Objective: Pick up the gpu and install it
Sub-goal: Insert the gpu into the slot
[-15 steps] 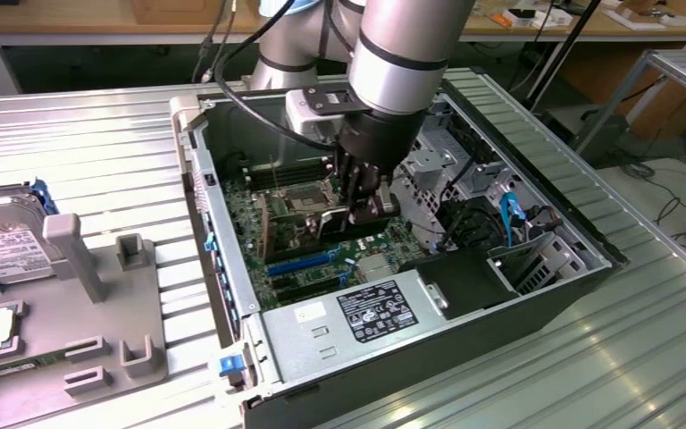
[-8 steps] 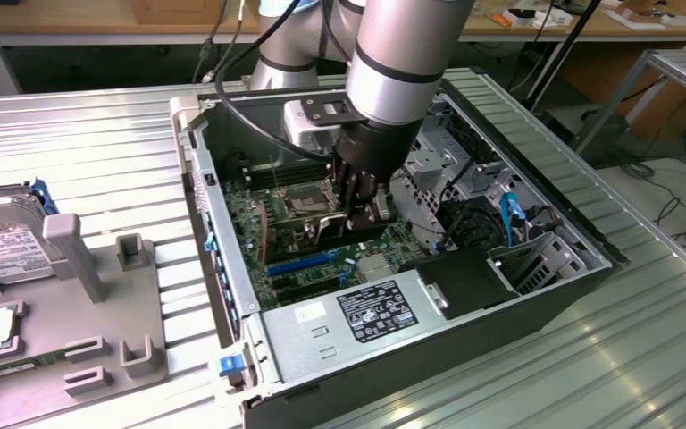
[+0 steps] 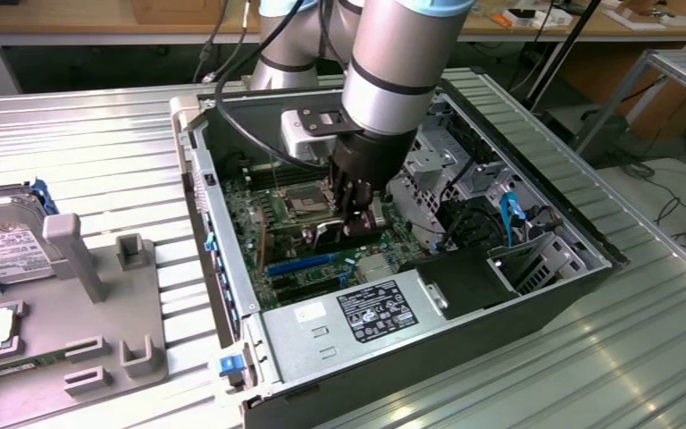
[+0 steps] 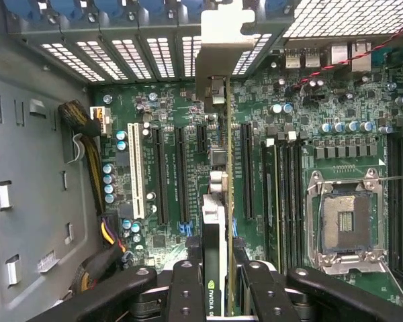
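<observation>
The gripper is letting go of the gpu, which stands edge-on above the motherboard inside the open computer case. The card's silver bracket sits close against the slotted rear wall, with expansion slots on either side.

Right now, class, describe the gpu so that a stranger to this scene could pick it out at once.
Look inside the open computer case, above its green motherboard. The gpu stands on edge between the gripper fingers, a thin card. Unlike the seated memory sticks nearby, it ends in a silver bracket.
</observation>
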Tool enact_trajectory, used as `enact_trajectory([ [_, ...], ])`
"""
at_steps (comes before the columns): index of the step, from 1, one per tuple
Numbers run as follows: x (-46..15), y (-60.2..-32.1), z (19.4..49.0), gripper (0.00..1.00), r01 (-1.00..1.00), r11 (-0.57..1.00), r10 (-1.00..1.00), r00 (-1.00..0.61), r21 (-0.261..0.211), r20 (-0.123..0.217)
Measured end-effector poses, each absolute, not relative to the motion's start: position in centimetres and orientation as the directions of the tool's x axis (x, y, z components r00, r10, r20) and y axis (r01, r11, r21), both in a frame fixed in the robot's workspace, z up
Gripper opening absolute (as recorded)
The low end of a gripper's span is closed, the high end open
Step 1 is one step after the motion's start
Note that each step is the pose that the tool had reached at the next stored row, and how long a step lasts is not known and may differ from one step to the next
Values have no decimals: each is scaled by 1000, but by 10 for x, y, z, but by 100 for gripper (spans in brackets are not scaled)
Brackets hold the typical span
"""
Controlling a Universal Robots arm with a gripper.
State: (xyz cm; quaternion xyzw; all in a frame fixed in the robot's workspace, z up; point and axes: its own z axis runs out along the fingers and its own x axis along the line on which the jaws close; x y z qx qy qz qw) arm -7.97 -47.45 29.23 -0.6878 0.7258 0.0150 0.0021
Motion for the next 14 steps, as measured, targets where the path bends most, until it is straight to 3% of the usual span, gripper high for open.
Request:
enact_trajectory([
  [14, -82, -472, 287, 27, -998, 54, -998, -54, 19, -24],
])
